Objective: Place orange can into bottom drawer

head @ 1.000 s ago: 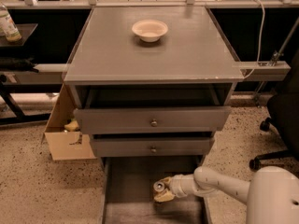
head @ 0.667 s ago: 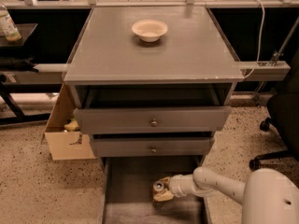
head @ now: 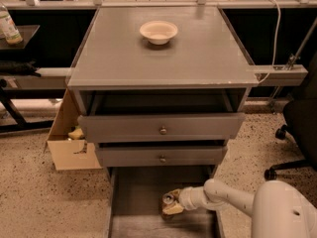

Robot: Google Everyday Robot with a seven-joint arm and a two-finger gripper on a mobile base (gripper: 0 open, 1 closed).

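Observation:
The orange can (head: 169, 199) shows its silver top inside the open bottom drawer (head: 138, 207), near the drawer's middle. My gripper (head: 171, 205) reaches in from the lower right on a white arm and sits around the can, with pale fingers (head: 173, 209) against its side. The can's lower part is hidden by the fingers. The bottom drawer is pulled far out under the two upper drawers of the grey cabinet (head: 161, 58).
A cream bowl (head: 158, 31) stands on the cabinet top. The upper drawers (head: 161, 128) are slightly pulled out. A cardboard box (head: 69, 140) sits on the floor at the left. An office chair (head: 297, 128) stands at the right. A bottle (head: 8, 29) is at far left.
The gripper has opened partway and moved slightly lower; the gripper and can stay inside the bottom drawer.

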